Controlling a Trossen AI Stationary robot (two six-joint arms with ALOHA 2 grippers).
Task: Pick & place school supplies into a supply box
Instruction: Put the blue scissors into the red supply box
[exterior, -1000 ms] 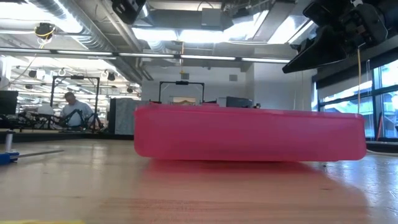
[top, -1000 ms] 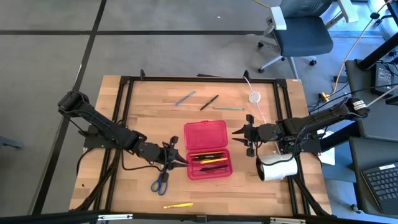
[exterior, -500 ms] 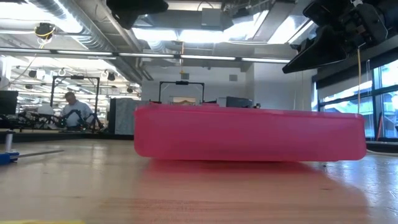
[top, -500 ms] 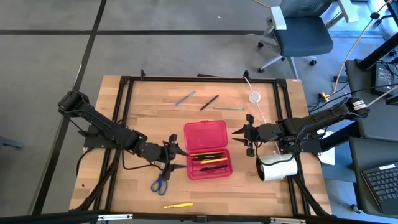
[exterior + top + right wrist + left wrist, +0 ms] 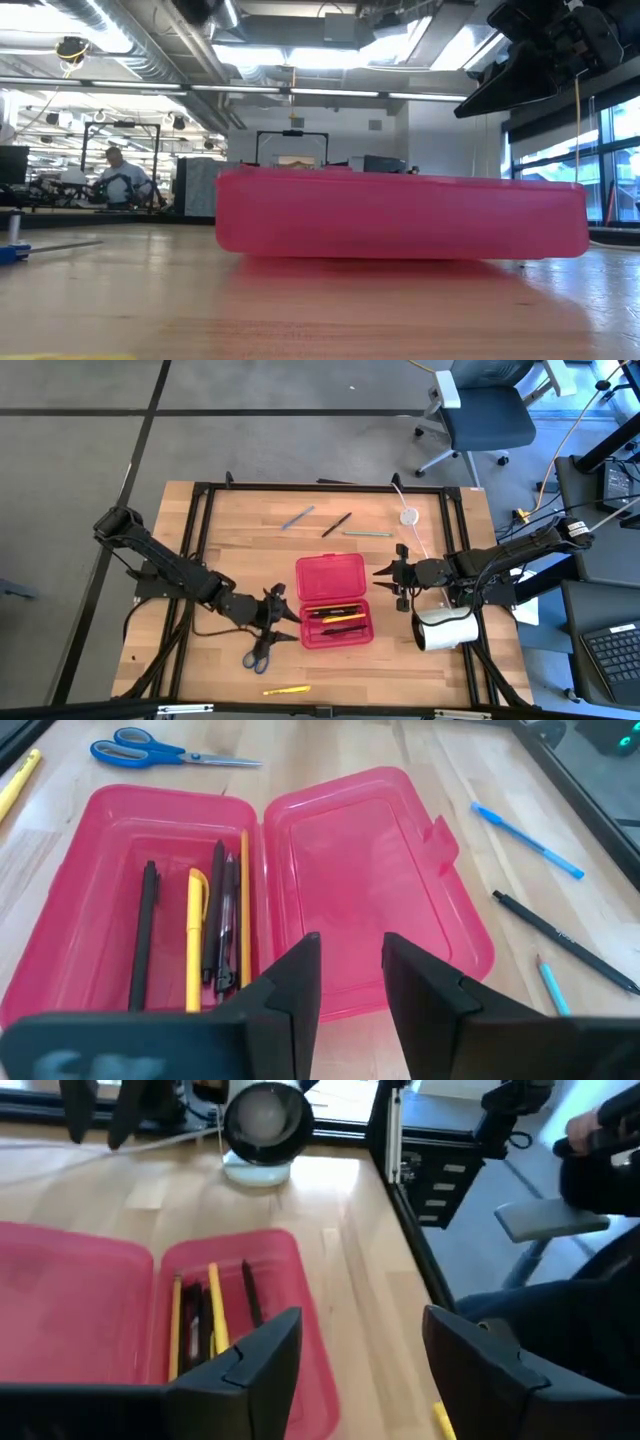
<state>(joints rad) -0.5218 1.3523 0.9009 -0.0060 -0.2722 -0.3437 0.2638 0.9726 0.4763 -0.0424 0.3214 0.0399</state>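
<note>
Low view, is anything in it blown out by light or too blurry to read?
Low view: ceiling lights glare white, the red supply box reads soft, and the tabletop close to the lens is blurred. Left wrist view: the white roll face is washed out. Right wrist view: pens in the box stay sharp.

- A robotics lab in a big open hall.
- At the top of the low view run bare ceiling ducts (image 5: 120,45) and strip lights (image 5: 300,92).
- At middle left a person (image 5: 117,178) sits among metal rigs.
- At the upper right of the high view stands an office chair (image 5: 487,412).
</note>
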